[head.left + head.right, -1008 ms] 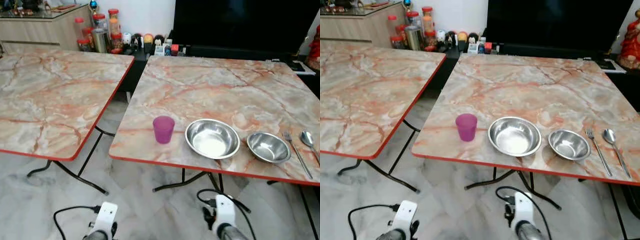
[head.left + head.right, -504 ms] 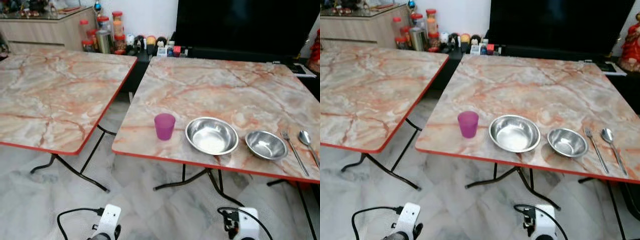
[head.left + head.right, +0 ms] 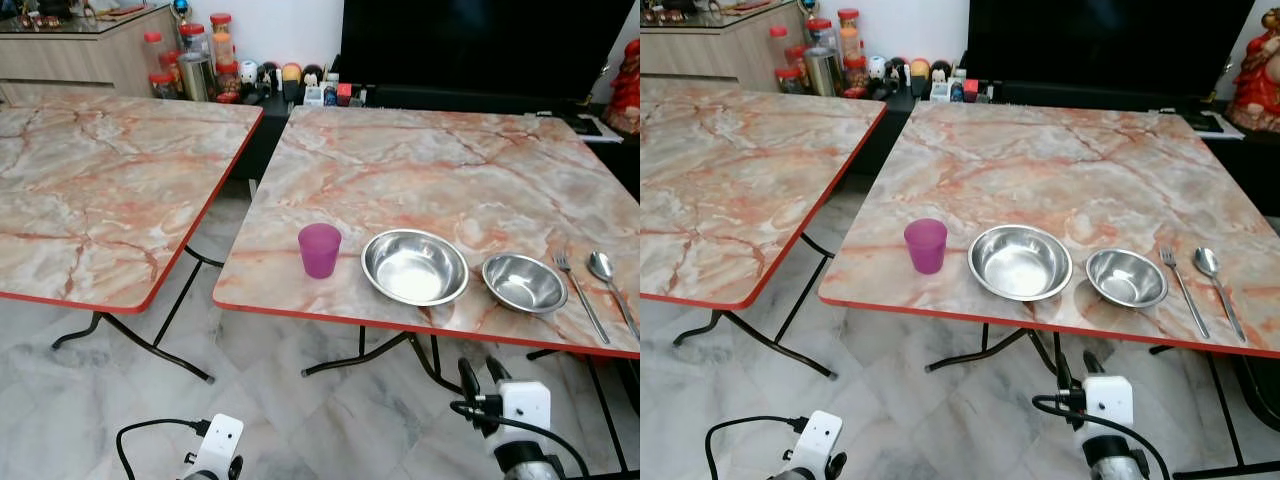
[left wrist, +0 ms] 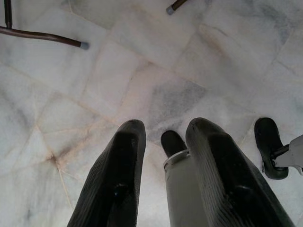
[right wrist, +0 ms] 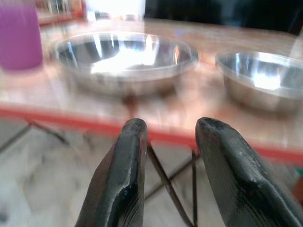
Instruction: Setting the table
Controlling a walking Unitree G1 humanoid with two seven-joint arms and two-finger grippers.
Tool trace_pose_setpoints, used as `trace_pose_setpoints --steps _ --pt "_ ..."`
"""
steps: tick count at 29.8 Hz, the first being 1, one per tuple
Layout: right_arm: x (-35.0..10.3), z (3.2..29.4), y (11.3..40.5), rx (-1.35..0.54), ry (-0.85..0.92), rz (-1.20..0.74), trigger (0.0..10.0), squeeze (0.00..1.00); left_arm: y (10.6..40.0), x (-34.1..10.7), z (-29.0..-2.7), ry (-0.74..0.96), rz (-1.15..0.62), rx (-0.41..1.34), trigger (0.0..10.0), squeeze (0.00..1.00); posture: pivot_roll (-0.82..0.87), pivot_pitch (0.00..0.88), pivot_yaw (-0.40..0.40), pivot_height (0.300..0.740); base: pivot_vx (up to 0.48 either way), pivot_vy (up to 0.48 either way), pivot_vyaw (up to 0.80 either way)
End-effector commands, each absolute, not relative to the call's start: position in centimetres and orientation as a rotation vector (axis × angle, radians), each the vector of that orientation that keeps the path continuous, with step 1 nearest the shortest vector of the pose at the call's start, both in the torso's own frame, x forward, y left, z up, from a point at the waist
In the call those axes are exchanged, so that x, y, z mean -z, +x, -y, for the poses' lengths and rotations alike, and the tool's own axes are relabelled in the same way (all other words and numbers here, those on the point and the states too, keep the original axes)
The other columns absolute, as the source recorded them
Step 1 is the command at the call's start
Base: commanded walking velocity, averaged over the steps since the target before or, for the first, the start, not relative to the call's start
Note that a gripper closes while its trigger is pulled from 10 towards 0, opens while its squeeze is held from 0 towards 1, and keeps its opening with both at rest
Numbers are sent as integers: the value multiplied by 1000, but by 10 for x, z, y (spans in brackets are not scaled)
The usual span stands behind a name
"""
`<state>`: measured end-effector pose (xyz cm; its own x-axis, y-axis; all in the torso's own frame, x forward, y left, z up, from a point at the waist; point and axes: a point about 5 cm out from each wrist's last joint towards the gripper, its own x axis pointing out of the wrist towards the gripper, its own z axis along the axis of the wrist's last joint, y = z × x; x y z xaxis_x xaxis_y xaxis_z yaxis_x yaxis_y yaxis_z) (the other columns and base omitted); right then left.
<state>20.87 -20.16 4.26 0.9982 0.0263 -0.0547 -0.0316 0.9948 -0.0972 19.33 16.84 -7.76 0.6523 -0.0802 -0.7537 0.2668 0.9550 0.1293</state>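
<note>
Table's looking mostly laid, we're just rolling up to it

We're seeing the purple cup [image 3: 319, 249], big steel bowl [image 3: 415, 267], small steel bowl [image 3: 524, 283], fork [image 3: 579, 296] and spoon [image 3: 607, 277] lined up along the near edge of the table [image 3: 430, 170]. Our right hand [image 5: 168, 170] is hovering about level with that edge, fingers parted and empty, pointing at the bowls. Left hand [image 4: 163, 163] is hanging over the floor, also gapped and empty

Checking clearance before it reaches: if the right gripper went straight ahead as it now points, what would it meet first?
Probably the table's red front edge, just below the large steel bowl; the right gripper sits open, about at tabletop height. Depth is unclear.
</note>
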Motion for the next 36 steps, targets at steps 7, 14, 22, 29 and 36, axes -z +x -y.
trace_pose_setpoints --steps 7,14,22,29,36 --pt "-82 172 258 -22 94 52 10000 1000 195 77 -168 269 -837 224 10000 0 -106 0 -2 736 0 0 0" --pt "-89 154 291 28 341 7 10000 0 197 76 -168 268 -830 222 10000 0 -81 0 -8 736 0 0 0" --pt "-106 147 314 121 424 16 10000 0 196 76 -169 266 -831 219 10000 0 -63 0 -15 736 0 0 0" --pt "-115 165 316 246 389 47 10000 0 197 75 -168 253 -827 223 10000 0 -59 0 -16 736 0 0 0" --pt "-98 187 311 437 402 -22 10000 0 198 75 -167 254 -824 235 10000 0 -61 0 -12 736 0 0 0"
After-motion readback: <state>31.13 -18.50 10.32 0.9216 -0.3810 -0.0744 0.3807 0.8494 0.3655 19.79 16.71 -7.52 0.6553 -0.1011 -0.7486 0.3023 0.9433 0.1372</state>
